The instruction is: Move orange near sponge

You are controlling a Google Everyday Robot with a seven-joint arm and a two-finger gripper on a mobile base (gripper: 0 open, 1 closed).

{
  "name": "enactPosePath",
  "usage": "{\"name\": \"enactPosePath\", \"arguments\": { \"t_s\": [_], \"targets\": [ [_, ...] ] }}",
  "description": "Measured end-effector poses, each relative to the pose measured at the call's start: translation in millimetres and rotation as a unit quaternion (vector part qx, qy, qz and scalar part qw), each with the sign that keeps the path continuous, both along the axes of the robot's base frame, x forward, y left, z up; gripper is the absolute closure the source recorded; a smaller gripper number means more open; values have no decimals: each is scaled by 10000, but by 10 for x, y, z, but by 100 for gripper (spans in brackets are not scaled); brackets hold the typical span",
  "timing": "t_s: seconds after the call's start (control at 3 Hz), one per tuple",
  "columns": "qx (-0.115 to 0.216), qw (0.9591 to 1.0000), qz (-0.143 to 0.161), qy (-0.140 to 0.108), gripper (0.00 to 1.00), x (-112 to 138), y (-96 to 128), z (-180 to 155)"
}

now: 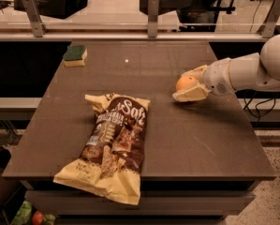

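My claw [180, 85] sits at the right side of the table [191, 139], at the orange [186, 82]. The claw's covering looks like pale, matt plastic. The shell of my arm [245, 71] is smooth white plastic with a slight sheen. The orange has smooth, faintly glossy skin. The table top is dark and matt, with fine scratches. The snack bag [111, 144] is crinkled glossy film. The sponge [75, 55] has a rough green scouring top on pale yellow foam. The rail posts [152, 15] are dull metal.
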State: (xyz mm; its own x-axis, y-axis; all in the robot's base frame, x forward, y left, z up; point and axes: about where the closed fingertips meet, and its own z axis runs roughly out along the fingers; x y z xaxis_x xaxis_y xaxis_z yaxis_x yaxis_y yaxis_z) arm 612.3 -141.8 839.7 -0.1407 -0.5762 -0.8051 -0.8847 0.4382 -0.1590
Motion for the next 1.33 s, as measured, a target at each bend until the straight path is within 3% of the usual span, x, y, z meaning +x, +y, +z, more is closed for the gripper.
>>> {"name": "enactPosePath", "arguments": {
  "t_s": [0.33,0.67,1.33],
  "targets": [
    [3,10000,20,5,87,0,23,-6],
    [4,10000,38,11,100,0,45,-11],
    [-217,9996,42,-155,100,256,104,299]
  ]
}}
